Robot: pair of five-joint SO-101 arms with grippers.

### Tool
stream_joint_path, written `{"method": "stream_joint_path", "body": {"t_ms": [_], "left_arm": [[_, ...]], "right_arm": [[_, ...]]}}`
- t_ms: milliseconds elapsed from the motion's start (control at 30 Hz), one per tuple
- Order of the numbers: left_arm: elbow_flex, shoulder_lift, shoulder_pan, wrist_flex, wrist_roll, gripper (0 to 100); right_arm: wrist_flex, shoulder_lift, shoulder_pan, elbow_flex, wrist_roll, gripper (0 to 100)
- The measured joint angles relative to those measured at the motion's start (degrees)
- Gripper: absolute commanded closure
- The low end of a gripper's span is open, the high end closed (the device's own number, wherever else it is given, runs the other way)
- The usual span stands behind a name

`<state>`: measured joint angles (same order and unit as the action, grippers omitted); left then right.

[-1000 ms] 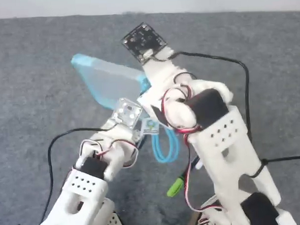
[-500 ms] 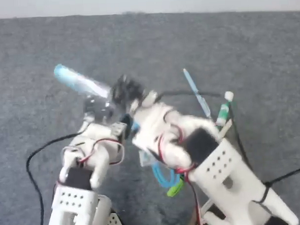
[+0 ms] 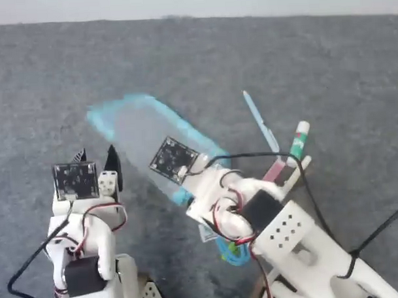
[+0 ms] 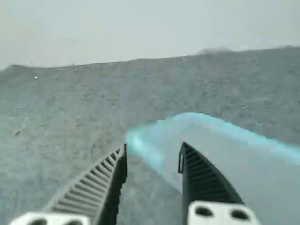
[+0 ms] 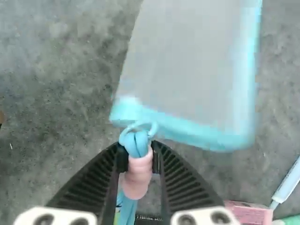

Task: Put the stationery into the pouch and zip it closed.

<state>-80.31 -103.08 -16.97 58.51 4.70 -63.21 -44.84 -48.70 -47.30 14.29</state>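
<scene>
We see the right fingers [image 5: 93, 187] pinching the pull cord [image 5: 136, 171], likely steadying the pouch [image 3: 139, 131] on the desk [image 3: 314, 66] | left fingers [image 4: 201, 183] spread at its far end | stationery [image 3: 262, 124] outside, beside it

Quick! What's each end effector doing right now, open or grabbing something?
Left end effector: open, holding nothing.
Right end effector: closed on the pink-and-blue pull strap of the translucent blue-edged pouch.
</scene>
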Motion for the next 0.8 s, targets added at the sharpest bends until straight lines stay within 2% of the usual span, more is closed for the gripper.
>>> {"method": "stream_joint_path", "body": {"t_ms": [133,300,500,800], "left_arm": [[0.0,0.0,0.88,2.64,3.96,82],[0.0,0.0,10.11,7.56,7.82,76],[1.32,0.0,17.76,9.14,8.35,71],[2.64,0.0,21.98,9.85,8.35,71]], "right_arm": [[0.79,0.0,2.55,0.0,-0.26,99.1],[0.88,0.0,6.59,0.88,-1.05,99.2],[-2.64,1.32,7.38,8.44,-1.41,99.2],[-3.34,11.43,7.47,16.26,-3.96,99.2]]}}
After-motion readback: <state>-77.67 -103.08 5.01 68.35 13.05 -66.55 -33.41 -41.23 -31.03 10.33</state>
